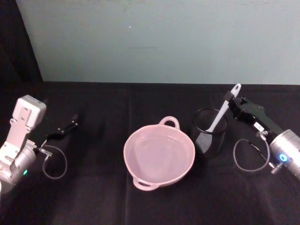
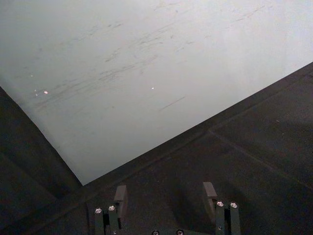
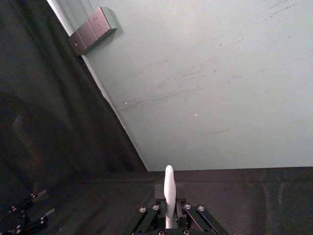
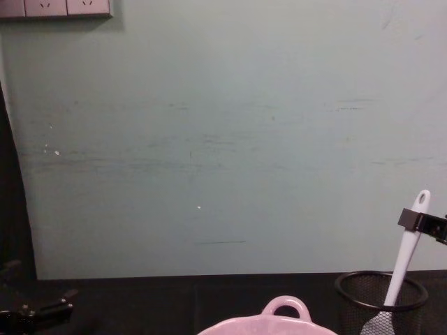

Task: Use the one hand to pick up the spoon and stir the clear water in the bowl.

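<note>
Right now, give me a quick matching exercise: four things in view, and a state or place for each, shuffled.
Things:
1. long white plastic spoon
2. pale pink glossy bowl
3. black wire-mesh cup
4. left gripper

States:
A. open, over bare black cloth
B. holds the spoon's blade
C. handle clamped by the right gripper
D. middle of the table, holding clear water

Pairs: 1-C, 2-D, 3-B, 4-A

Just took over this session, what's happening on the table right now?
The right gripper has its fingers shut on the upper handle of the spoon, whose blade is down inside the black mesh cup. The pink bowl of water sits to the cup's left, already stirred. The left gripper is open and idle, off to the left over the black tabletop.
</note>
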`<action>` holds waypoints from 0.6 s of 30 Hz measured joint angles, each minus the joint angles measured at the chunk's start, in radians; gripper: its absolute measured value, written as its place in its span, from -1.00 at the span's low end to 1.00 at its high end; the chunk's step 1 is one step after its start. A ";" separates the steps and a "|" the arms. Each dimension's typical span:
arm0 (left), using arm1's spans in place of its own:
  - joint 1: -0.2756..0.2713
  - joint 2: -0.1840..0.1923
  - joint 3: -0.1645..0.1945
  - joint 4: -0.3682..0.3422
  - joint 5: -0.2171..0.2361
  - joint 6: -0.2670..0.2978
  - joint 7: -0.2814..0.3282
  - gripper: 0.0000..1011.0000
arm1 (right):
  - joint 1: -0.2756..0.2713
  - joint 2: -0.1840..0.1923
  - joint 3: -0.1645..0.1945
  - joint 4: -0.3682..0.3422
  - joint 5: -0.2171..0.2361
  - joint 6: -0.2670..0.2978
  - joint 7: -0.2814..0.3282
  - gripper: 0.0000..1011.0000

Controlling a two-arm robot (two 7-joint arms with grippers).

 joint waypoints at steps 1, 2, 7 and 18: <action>0.000 0.000 0.000 0.000 0.000 0.000 0.000 0.99 | 0.000 0.000 0.000 0.000 0.000 0.000 0.000 -0.76; 0.000 0.000 0.000 0.000 0.000 0.000 0.000 0.99 | 0.000 0.000 0.000 0.000 0.000 0.000 0.000 -0.76; 0.000 0.000 0.000 0.000 0.000 0.000 0.000 0.99 | 0.000 0.000 0.000 -0.001 0.000 0.001 -0.001 -0.68; 0.000 0.000 0.000 0.000 0.000 0.000 0.000 0.99 | 0.001 0.001 0.000 -0.002 -0.001 0.003 -0.003 -0.02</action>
